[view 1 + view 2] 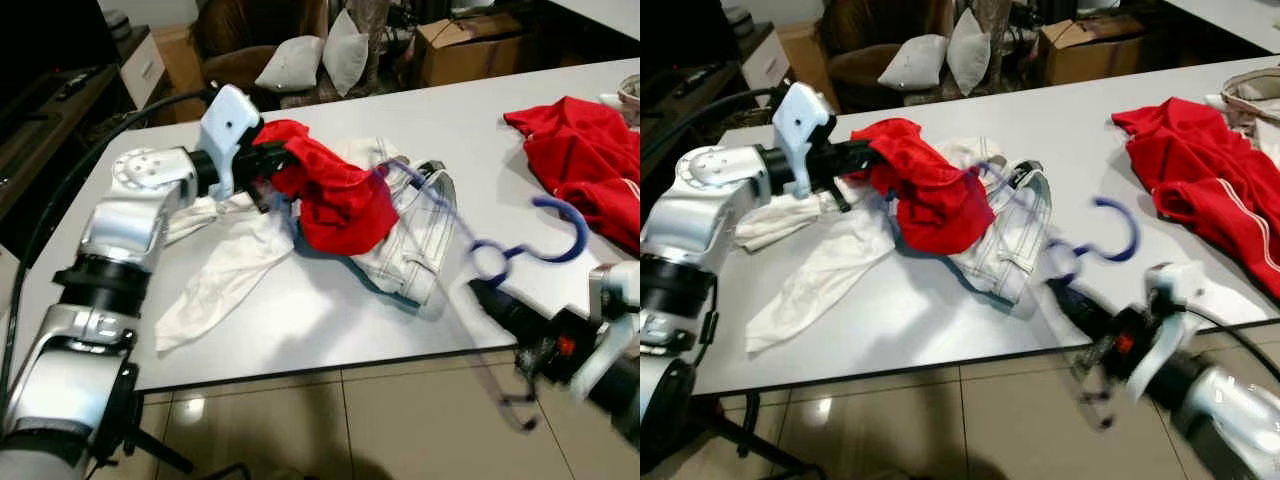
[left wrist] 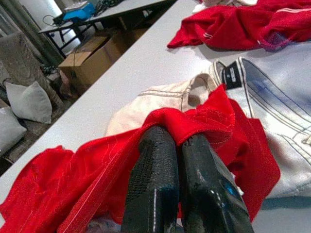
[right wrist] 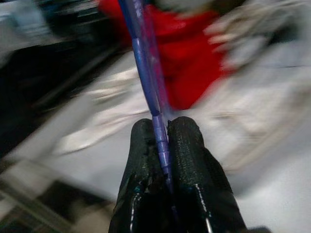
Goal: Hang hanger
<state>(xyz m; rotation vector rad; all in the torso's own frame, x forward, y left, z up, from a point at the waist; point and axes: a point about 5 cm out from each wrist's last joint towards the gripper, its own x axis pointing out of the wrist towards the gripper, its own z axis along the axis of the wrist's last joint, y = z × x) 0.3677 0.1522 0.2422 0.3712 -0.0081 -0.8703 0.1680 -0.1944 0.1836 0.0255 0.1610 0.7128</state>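
Note:
A blue wire hanger (image 1: 520,245) hovers over the white table (image 1: 300,310), its hook near the front right edge and its far end free in front of a red garment (image 1: 340,195). My right gripper (image 1: 490,295) is shut on the hanger's rod (image 3: 158,126), low at the table's front right. My left gripper (image 1: 275,160) is shut on a fold of the red garment (image 2: 194,126), holding it up over pale jeans (image 1: 410,235) and a white cloth (image 1: 225,265). The right arm is blurred.
A second red garment (image 1: 585,165) lies at the table's right. Behind the table stand a brown armchair with grey cushions (image 1: 300,60) and a cardboard box (image 1: 470,45). A dark cabinet (image 1: 50,110) is at the left. Tiled floor (image 1: 350,420) lies below the front edge.

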